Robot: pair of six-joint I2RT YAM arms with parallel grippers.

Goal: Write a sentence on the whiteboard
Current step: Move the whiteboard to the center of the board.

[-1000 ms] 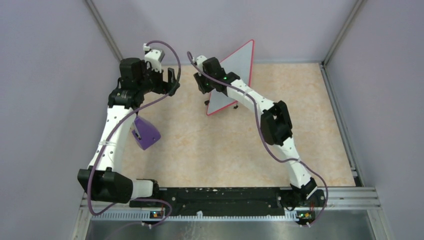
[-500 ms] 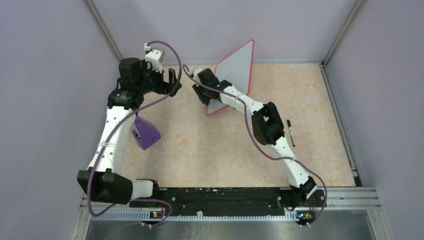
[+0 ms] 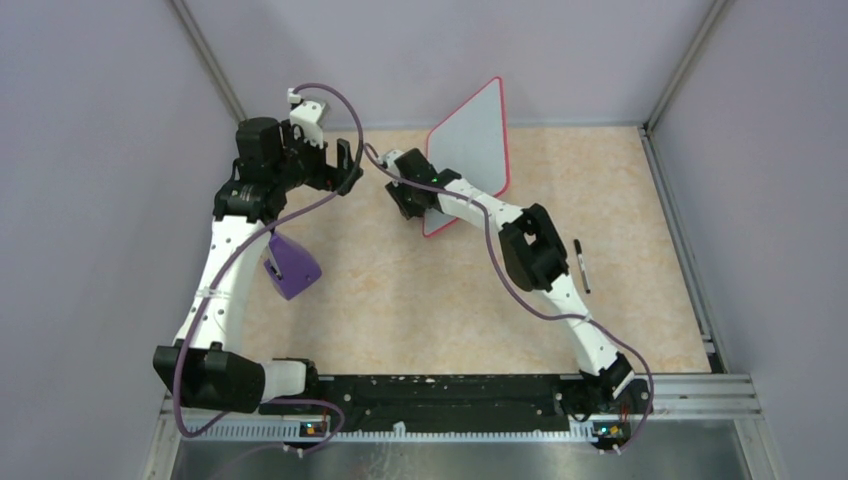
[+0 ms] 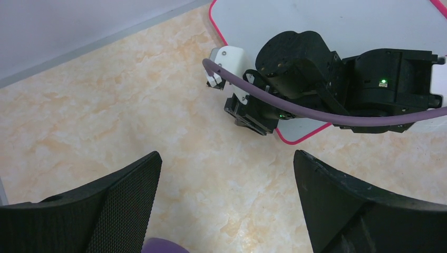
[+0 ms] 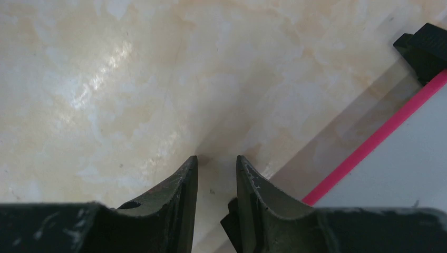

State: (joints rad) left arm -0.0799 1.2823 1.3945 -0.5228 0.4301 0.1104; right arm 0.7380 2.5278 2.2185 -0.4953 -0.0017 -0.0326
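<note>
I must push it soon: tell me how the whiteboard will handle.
Likely stiff: the whiteboard shows as one flat panel. Probably slippery, given its smooth face. Standing on edge, with only two small black feet showing, it may tip if pushed.

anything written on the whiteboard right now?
No writing shows on the whiteboard where it is exposed. The right arm covers its lower corner, so that patch can't be checked.

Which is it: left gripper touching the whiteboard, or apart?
Apart. The left wrist view shows bare tabletop between the open left gripper and the whiteboard.
</note>
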